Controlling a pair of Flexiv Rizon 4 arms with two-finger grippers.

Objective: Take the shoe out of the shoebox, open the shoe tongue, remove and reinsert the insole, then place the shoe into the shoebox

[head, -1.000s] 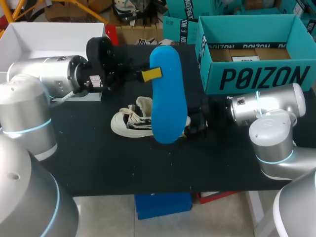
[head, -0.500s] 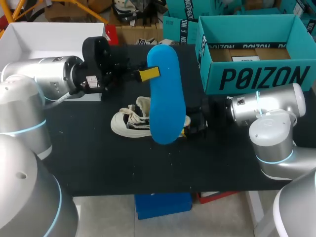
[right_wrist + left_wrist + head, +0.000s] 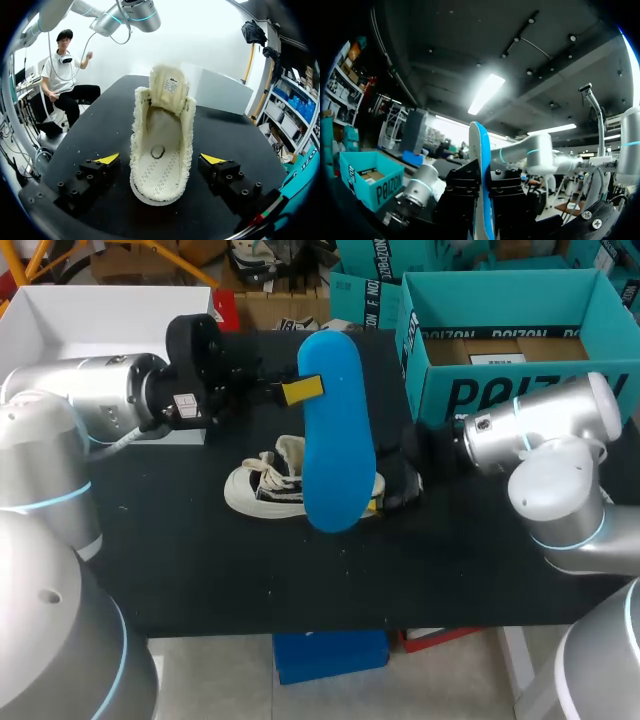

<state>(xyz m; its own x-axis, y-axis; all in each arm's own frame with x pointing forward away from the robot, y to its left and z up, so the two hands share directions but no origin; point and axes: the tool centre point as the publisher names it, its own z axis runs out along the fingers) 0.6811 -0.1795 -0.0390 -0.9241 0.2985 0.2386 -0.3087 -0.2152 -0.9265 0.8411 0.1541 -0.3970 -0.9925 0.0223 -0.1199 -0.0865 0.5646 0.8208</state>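
Box print: the teal cardboard shoebox has large black lettering on its front wall, partly covered by the right arm.
Tongue label: a small printed patch sits on the tongue of the cream low-top canvas shoe; it is too small to read.
Left gripper: fingers clamped on the upper end of the blue foam insole, held raised over the shoe.
Right gripper: fingers wide apart, one at each side of the heel, neither touching.
Shoe: on the black table, outside the shoebox, tongue folded open, its opening facing the right gripper.
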